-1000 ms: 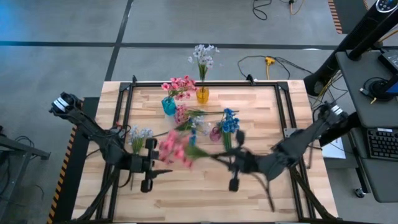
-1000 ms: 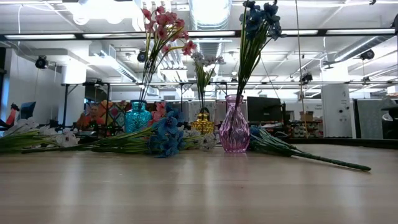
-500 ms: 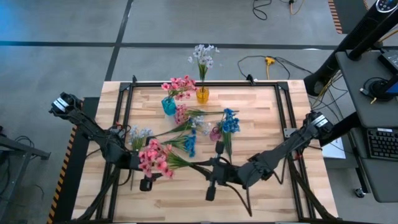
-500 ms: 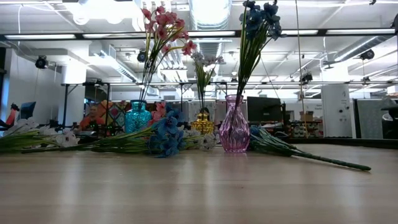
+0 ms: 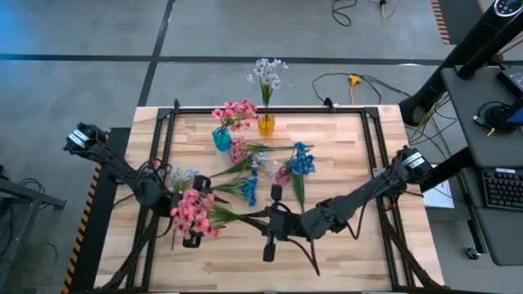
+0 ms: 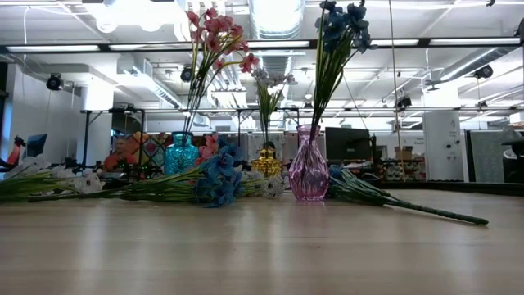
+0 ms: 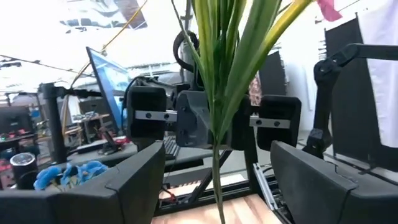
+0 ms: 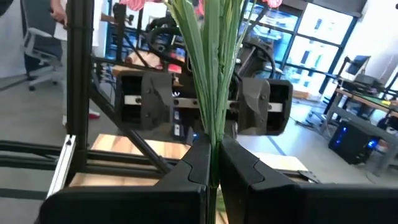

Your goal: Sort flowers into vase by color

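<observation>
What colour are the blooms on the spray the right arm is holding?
Pink, on the spray; clearest in the high view.

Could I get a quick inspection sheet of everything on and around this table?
Surface: wooden table, black frame.
Job's things: pink spray held over the table; blue vase, yellow vase and pink vase each hold flowers; loose flowers lie mid-table.
Clutter: nothing seen.
End effectors: right end effector shut on the pink spray's stem; left end effector open around it.
Cables: yellow-plug cable on floor.
Surroundings: desk with keyboard.
</observation>
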